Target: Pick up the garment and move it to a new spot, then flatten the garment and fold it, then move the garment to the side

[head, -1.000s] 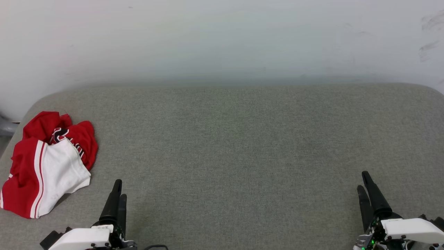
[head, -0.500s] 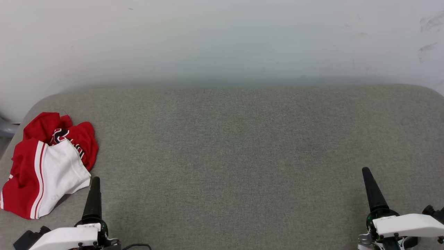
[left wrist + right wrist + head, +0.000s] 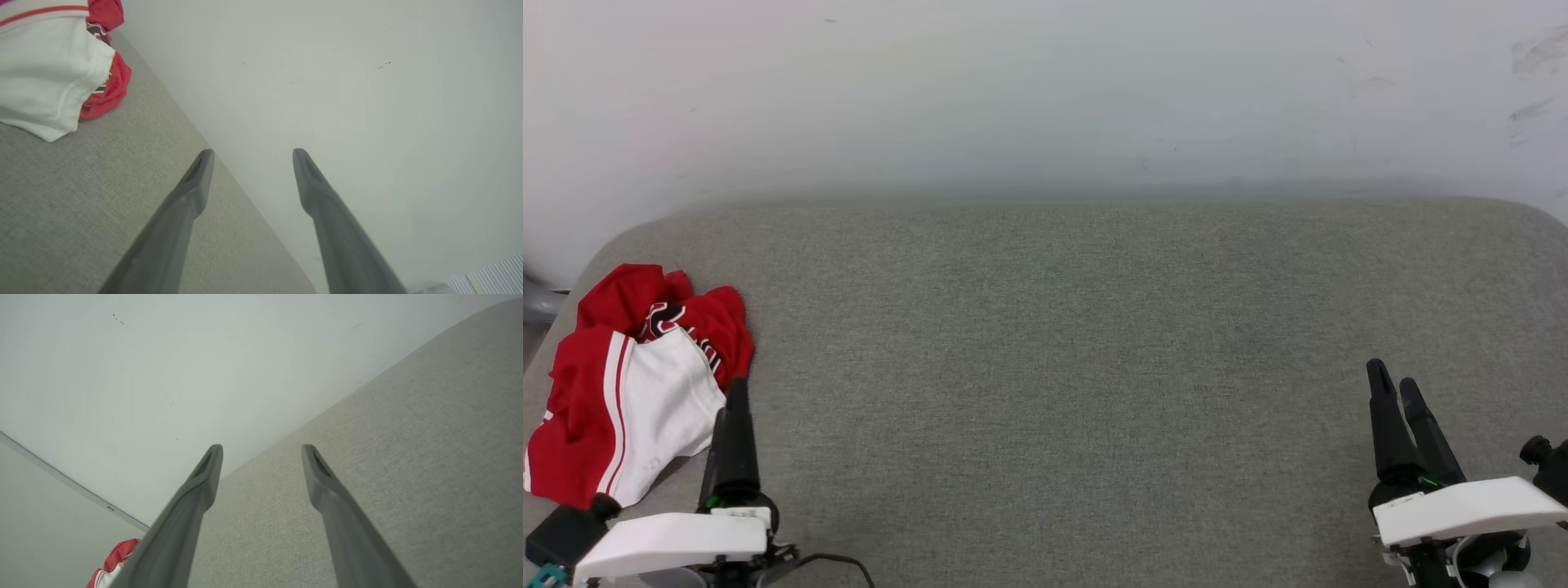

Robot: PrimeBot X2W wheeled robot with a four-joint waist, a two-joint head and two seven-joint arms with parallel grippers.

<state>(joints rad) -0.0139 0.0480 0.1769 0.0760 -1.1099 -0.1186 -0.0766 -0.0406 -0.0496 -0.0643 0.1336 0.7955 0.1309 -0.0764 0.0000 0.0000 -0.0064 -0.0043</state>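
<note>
The left pincer (image 3: 735, 394) is released and empty, its jaws apart, just beside the white sleeve of the crumpled red garment (image 3: 629, 384). The garment lies at the left end of the grey fabric-covered desk (image 3: 1045, 367). The right pincer (image 3: 1391, 374), likewise released and empty, hovers well apart near the right end.

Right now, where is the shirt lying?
In the head view the shirt lies crumpled at the left end of the grey cushion, just left of the left gripper.
</note>
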